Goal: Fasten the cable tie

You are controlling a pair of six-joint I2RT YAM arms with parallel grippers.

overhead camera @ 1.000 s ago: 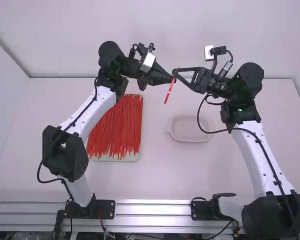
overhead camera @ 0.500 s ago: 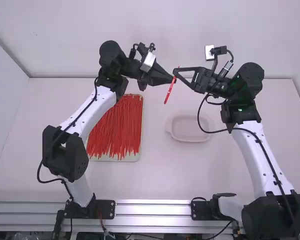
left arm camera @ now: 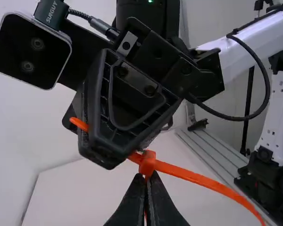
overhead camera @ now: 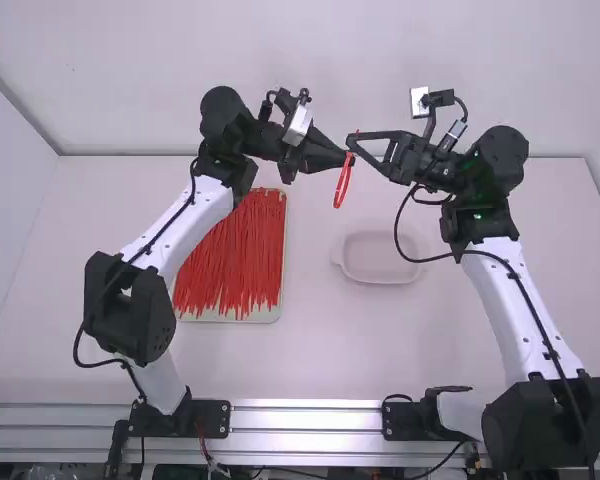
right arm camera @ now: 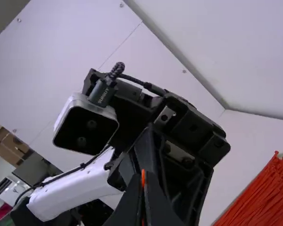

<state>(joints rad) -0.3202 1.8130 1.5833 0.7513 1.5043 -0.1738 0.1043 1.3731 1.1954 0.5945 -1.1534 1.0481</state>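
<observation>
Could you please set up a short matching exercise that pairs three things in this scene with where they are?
Things:
1. single cable tie
2. pile of cable ties
3. white dish

Places:
A. on the tray
B. on the table, right of the tray
C. in the air, gripped by the left gripper and the right gripper

Pairs: 1-C, 2-A, 3-B

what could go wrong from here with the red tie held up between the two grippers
1. The thin red plastic cable tie is pinched only at the fingertips of the left gripper and right gripper, above the white table. A slip during a pull could drop it outside the clear plastic container.
2. The grippers sit nearly tip to tip, so a small misaligned move might knock them together.
</observation>
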